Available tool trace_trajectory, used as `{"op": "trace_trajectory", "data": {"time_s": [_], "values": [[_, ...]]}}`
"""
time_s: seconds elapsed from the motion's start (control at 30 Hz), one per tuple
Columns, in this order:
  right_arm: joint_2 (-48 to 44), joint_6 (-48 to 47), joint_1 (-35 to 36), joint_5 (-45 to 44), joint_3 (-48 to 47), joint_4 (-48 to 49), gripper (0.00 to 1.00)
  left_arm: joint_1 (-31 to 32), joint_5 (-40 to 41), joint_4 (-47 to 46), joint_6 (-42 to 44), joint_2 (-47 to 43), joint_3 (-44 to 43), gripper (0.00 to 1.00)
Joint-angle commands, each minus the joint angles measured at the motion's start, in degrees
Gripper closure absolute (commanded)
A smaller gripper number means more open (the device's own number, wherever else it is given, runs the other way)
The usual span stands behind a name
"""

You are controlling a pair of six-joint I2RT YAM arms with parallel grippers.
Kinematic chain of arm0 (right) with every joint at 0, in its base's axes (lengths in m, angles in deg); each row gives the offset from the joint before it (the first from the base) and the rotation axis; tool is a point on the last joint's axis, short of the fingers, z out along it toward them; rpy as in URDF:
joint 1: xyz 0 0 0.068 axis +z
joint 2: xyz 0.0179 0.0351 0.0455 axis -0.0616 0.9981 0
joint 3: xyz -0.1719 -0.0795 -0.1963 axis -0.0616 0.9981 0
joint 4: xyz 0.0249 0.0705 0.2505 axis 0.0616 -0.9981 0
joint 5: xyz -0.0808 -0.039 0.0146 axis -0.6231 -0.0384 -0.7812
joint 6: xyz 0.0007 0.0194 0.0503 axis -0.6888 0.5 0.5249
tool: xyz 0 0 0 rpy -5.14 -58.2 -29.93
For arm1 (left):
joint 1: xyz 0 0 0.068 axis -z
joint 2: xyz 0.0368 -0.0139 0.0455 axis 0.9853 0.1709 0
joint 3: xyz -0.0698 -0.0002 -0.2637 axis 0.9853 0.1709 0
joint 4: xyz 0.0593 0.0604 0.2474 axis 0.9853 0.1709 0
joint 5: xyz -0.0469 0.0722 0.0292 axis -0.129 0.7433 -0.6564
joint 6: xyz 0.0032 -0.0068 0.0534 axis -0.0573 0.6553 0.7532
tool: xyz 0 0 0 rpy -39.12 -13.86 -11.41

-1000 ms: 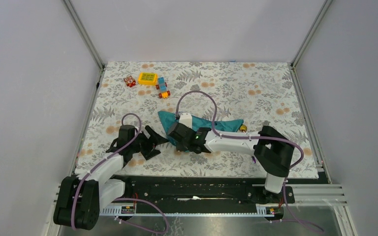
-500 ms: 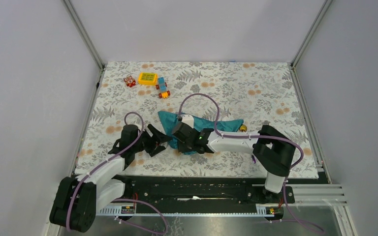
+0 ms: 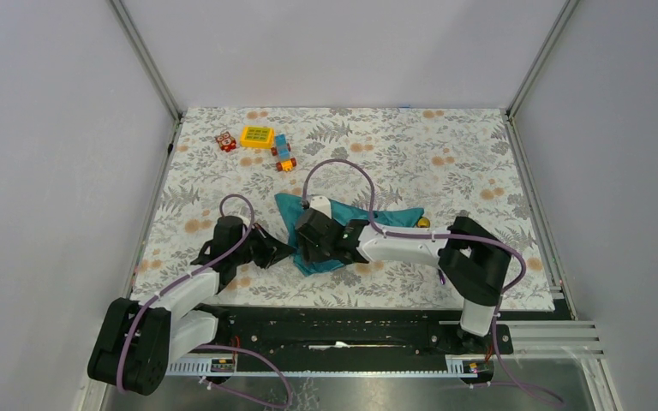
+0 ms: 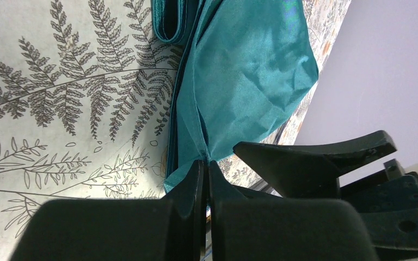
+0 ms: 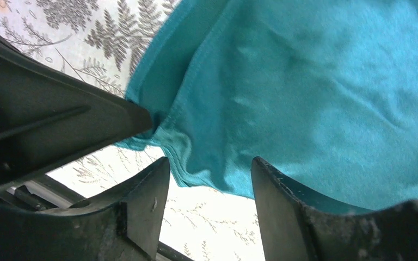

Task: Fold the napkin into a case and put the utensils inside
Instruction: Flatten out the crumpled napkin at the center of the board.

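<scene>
Near the middle of the floral table [image 3: 445, 145], the teal napkin [image 3: 390, 219] lies bunched. At its 8 o'clock corner, the left gripper [image 4: 206, 164] is pinched tight on the cloth edge. The right gripper [image 5: 209, 163], fingers spread, straddles the hem just beside it. A golden utensil head [image 3: 423, 223] peeks out at the napkin's 3 o'clock tip.

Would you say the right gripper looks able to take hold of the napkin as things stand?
Probably yes: the right gripper is open, an edge of the napkin between its fingers.
</scene>
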Motion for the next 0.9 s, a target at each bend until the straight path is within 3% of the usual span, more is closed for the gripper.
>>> {"op": "trace_trajectory", "data": {"time_s": [0.0,0.13,0.3,0.5,0.63,0.87], "values": [[3.4,-4.6,-0.4,-1.8,-7.0,-3.1,0.36,0.2,0.1,-2.9,1.5,-1.0,-0.4,1.0],[6.0,-2.3,-0.3,0.1,-9.7,-2.9,0.34,0.2,0.5,-1.8,1.7,-1.6,-0.3,1.0],[6.8,-0.6,-0.1,1.6,-5.7,4.3,0.36,0.1,0.2,-0.7,2.4,-2.0,-0.8,1.0],[5.6,0.2,-0.1,-3.4,-3.0,4.8,0.55,0.1,3.5,5.6,4.4,-4.5,-2.7,1.0],[2.5,-0.5,-0.1,-5.9,-0.8,4.9,0.83,-0.3,6.5,12.1,5.9,-6.0,-4.9,1.0],[-3.6,-4.3,-0.3,-9.2,-0.8,1.5,0.96,-2.6,11.4,22.3,9.6,-7.0,-10.1,1.0]]}}
